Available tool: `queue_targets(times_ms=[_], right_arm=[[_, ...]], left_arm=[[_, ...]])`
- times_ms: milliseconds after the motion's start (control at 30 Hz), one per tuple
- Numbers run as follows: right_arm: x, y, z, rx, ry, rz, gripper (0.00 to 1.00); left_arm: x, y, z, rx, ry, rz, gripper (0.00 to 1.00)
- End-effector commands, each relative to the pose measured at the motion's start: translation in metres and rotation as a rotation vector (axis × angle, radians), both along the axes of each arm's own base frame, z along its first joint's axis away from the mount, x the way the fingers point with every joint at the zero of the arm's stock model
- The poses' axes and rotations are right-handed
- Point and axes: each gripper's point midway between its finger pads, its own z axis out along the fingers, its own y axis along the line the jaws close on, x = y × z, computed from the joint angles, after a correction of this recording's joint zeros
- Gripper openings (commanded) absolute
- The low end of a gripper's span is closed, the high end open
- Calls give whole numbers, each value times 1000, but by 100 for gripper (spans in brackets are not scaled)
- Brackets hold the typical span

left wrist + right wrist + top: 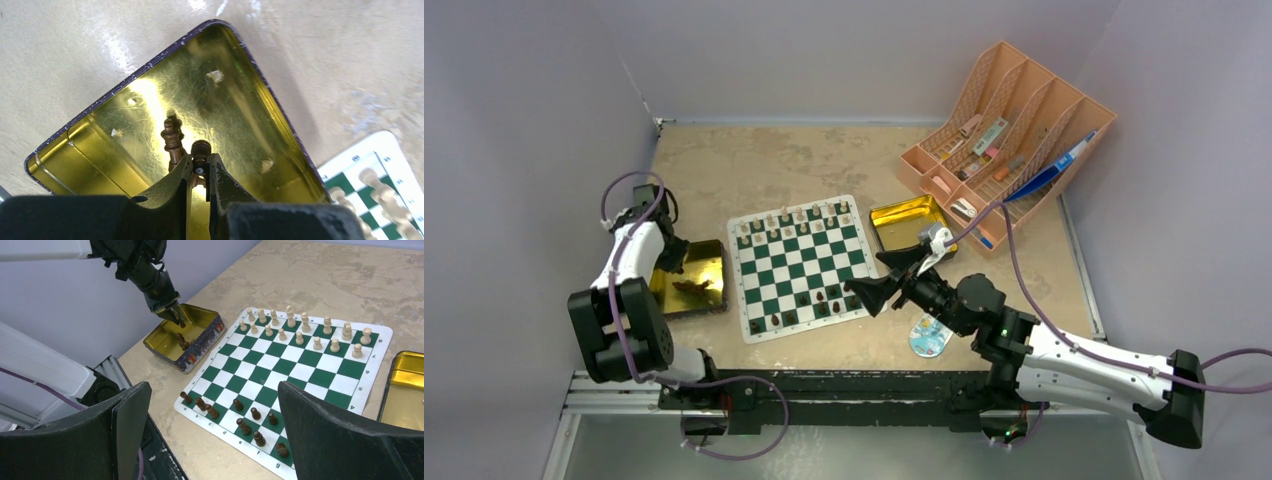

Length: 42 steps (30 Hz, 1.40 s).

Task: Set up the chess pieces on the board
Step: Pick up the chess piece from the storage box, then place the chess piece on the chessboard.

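The green and white board (799, 265) lies mid-table. Light pieces (799, 218) stand along its far edge and show in the right wrist view (300, 330). Several dark brown pieces (814, 305) stand along its near edge, also in the right wrist view (245, 420). My left gripper (200, 167) is down inside the left gold tin (150, 65) and shut on a round-headed dark brown piece (201, 149). A second dark piece (172, 137) lies beside it in the tin. My right gripper (214, 395) is wide open and empty, above the board's near right corner (884, 278).
A second gold tin (909, 222) lies right of the board. An orange rack (1009, 140) with pens stands at the back right. A small blue and white object (929, 337) lies by the right arm. Walls close in the table on the left, back and right.
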Motion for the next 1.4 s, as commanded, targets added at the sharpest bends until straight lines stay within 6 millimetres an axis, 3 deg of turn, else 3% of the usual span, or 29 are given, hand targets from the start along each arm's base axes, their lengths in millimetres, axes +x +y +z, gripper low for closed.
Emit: queue_targets(times_ms=[0,300,467,567,700,967,1133,1367], right_arm=[[-5,-2,17,68,-23,20,99],[-9,-3,27,117,17,30,99],[-5,-6,19,84,42,1,99],[1,-13,22,54,41,-48,99],[1,-22,34,68,29,-68,99],[6,-31,43,23,7,-111,99],[11,-38,37,0,12,-152,99],[12,-45,21,-43,33,-180,99]], left_arm=[[18,-3,41,8,-128,-91,6],[32,-29,91,21,-289,-439,2],[35,-62,130,12,-463,-684,2],[33,-83,135,-39,-504,-781,1],[30,-102,125,-32,-442,-850,0],[23,-160,94,-115,-342,-1005,0],[3,-200,64,-159,-243,-1106,0],[-22,-247,42,-202,-148,-1225,2]])
